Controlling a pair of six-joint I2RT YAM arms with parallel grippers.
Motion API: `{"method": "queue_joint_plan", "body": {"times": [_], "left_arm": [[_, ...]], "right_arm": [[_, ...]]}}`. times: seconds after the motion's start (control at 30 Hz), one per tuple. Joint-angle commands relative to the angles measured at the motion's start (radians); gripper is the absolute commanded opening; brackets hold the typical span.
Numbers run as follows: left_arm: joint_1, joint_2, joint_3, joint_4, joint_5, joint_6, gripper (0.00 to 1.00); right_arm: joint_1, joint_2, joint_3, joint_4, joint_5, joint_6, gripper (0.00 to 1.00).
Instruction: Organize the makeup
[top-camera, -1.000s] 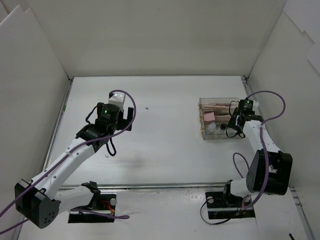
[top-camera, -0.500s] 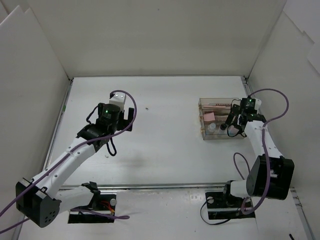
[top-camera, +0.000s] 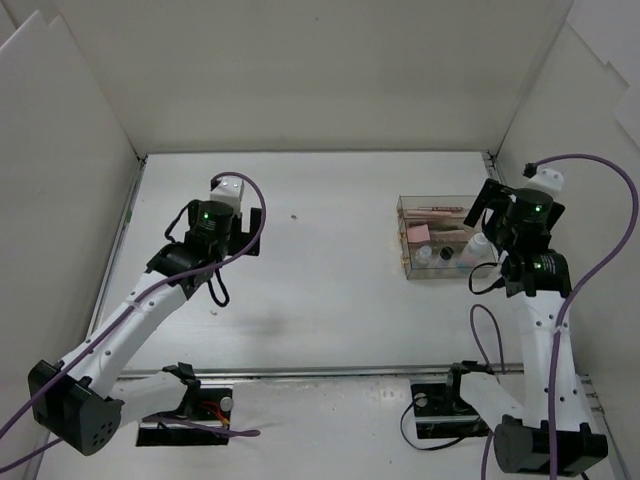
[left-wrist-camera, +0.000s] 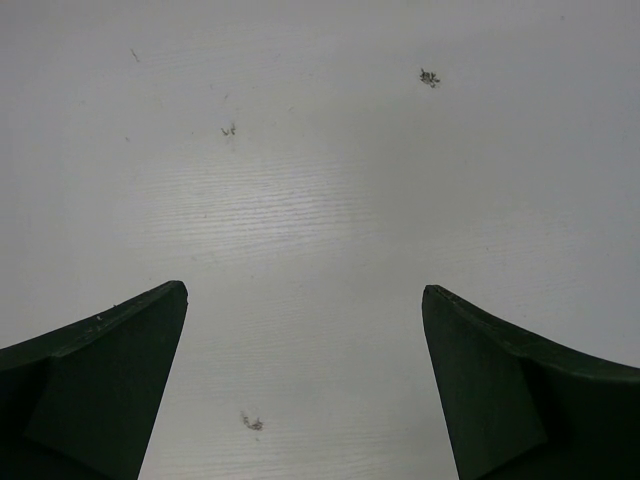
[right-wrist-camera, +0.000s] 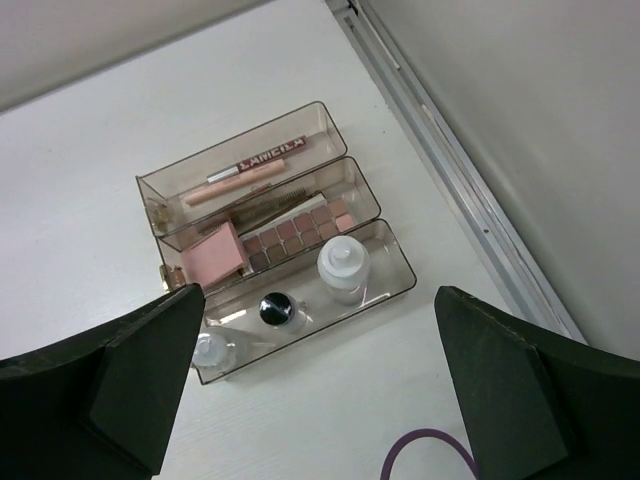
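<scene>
Right gripper (right-wrist-camera: 318, 292) open above the makeup (right-wrist-camera: 295, 232)
Clear acrylic tiered box (right-wrist-camera: 402, 264) sits below, at the white table's (top-camera: 330, 300) right edge, long axis roughly finger to finger; open left gripper (left-wrist-camera: 305, 290) well apart.

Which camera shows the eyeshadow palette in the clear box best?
The right wrist view: the palette lies in the middle compartment of the clear box, its pans visible. In the top view it is too small to make out; the left wrist view shows only table.

A robotics lab cell, shown by plain white panels (top-camera: 320, 80) walling in a white tabletop (top-camera: 330, 310)
</scene>
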Motion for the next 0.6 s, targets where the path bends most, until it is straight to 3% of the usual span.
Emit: {"method": "queue_joint_plan", "body": {"times": [0.0, 0.27, 0.57], "left_arm": [[0.035, -0.063, 0.086, -0.019, -0.053, -0.011, 0.99], [0.075, -0.102, 0.179, -0.059, -0.112, 0.007, 0.99], [0.095, -0.134, 0.219, -0.064, -0.116, 0.021, 1.0]], "right_arm": [[0.004, -0.075, 0.005, -0.003, -0.025, -0.037, 0.98], [0.012, -0.313, -0.069, -0.012, -0.094, -0.052, 0.98], [0.038, -0.508, -0.11, -0.022, -0.051, -0.059, 0.98]]}}
